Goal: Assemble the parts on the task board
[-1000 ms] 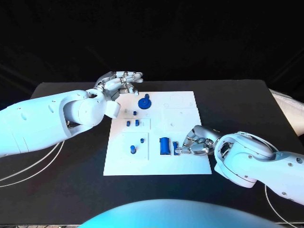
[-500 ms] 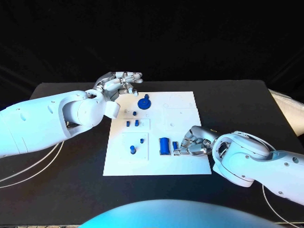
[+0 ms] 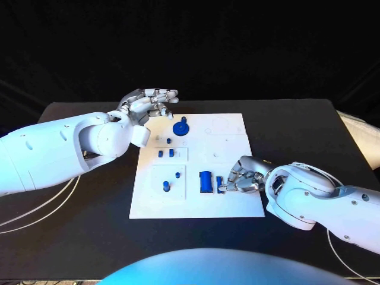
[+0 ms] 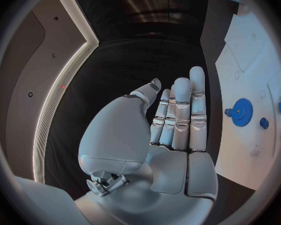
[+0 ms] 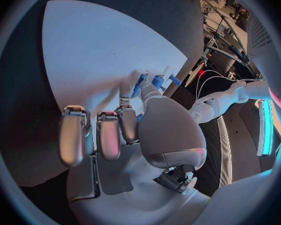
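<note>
The white task board [image 3: 233,133] lies mid-table. On it are a blue gear [image 3: 181,129], a large blue cylinder [image 3: 205,181] and small blue pegs [image 3: 165,154]. My right hand [image 3: 246,175] hovers over the board's near right part with its fingers curled. Its thumb and a finger are above a small blue part [image 3: 219,185] just right of the cylinder. The right wrist view has that part [image 5: 137,90] at the fingertips of the hand [image 5: 134,130] over the board [image 5: 97,50]. My left hand [image 3: 151,102] hovers off the board's far left corner, fingers straight and holding nothing. The left wrist view shows this hand [image 4: 172,130] beside the gear [image 4: 242,112].
The black table [image 3: 301,124] has bare room to the right of the board. A white bag [image 3: 366,139] lies at the table's right edge. Thin cables [image 3: 36,217] loop over the table's left side under my left arm.
My right arm has shifted a little while its hand stays at the small blue part. The left hand has not moved.
</note>
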